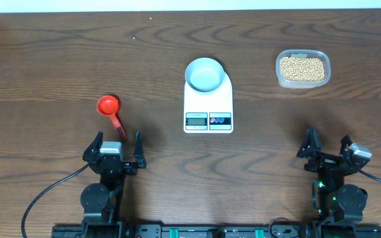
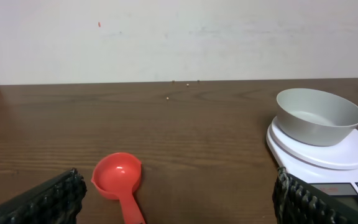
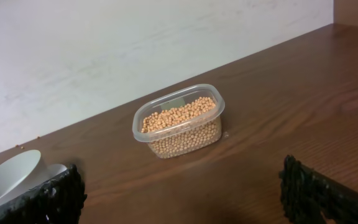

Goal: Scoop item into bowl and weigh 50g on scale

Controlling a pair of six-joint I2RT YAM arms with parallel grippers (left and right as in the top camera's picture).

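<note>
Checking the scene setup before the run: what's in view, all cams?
scale: one, white, table centre, display facing the robot
bowl: one, pale blue-white, empty, on the scale's platform
beans: many, tan-yellow, heaped in the tub
tub: one, clear plastic, far right of the scale
scoop: one, red, left of the scale, empty
stray beans: a few, near the table's far edge
table: one, dark brown wood
left gripper: open, near the scoop's handle
right gripper: open, holding nothing

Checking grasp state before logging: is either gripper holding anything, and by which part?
Nothing is held. The left gripper and right gripper both have their jaws open and empty. The red scoop lies ungripped, with its handle pointing toward the left gripper.
</note>
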